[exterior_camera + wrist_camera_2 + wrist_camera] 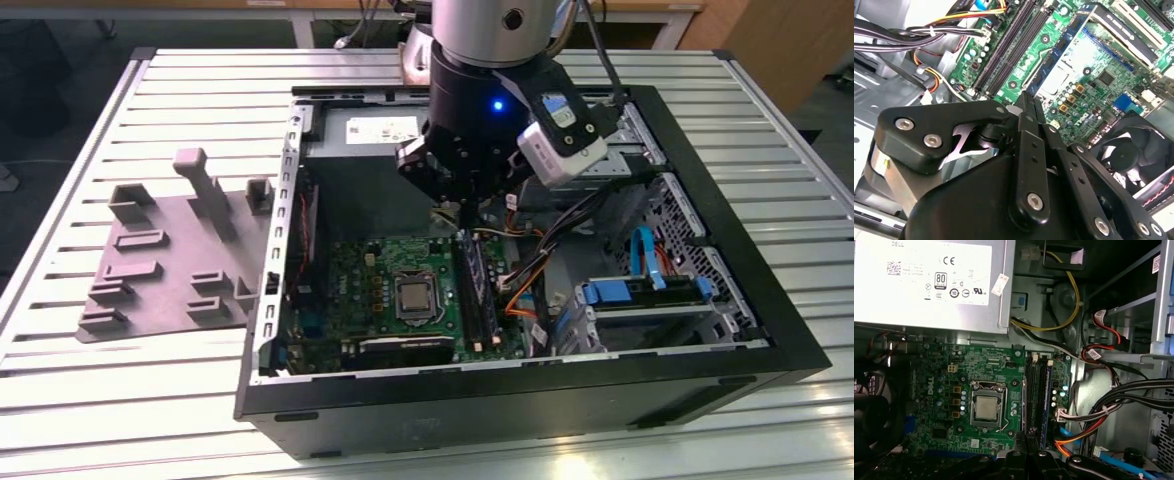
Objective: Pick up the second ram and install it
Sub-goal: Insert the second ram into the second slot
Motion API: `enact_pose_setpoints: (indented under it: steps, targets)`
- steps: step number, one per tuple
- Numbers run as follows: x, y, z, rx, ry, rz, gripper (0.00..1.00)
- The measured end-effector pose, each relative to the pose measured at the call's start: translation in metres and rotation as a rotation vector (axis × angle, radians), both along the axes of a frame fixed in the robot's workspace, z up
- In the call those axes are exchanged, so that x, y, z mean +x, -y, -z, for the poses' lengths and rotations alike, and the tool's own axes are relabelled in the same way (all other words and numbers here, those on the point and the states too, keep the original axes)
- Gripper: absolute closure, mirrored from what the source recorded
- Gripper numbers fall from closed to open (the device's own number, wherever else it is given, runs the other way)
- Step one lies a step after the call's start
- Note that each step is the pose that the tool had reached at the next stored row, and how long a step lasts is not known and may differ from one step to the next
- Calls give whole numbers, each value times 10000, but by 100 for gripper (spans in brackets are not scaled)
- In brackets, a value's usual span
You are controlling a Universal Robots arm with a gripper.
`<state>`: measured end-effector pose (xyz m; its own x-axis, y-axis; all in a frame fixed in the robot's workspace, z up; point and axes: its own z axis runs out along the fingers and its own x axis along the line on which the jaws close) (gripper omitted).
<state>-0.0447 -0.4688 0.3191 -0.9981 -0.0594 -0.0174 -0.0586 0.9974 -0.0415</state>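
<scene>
My end effector hangs inside the computer case, its fingers pressed together, pinching the second ram, I judge. Below it lie the memory slots of the motherboard; pickup is done, seating is left.

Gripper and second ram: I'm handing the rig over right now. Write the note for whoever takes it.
Gripper: shut, inside the open computer case, over one end of the black memory slots on the green motherboard.
Second ram: I cannot tell whether it is clamped between the fingers.
Grey holder block: on the table outside the case, at the exterior view's left.
Done: the gripper is at the slots.
Left: no seated stick can be confirmed, so treat the install as open.
</scene>
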Motion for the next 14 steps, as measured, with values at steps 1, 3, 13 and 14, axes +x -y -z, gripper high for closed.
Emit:
enact_pose_setpoints:
  steps: [1,3,13,14]
  targets:
    - [10,0,1,0,0,14,88]
    - [31,0,3,0,0,35,88]
    - [119,-1,18,-1,0,48,88]
    - [121,-1,24,-1,0,48,88]
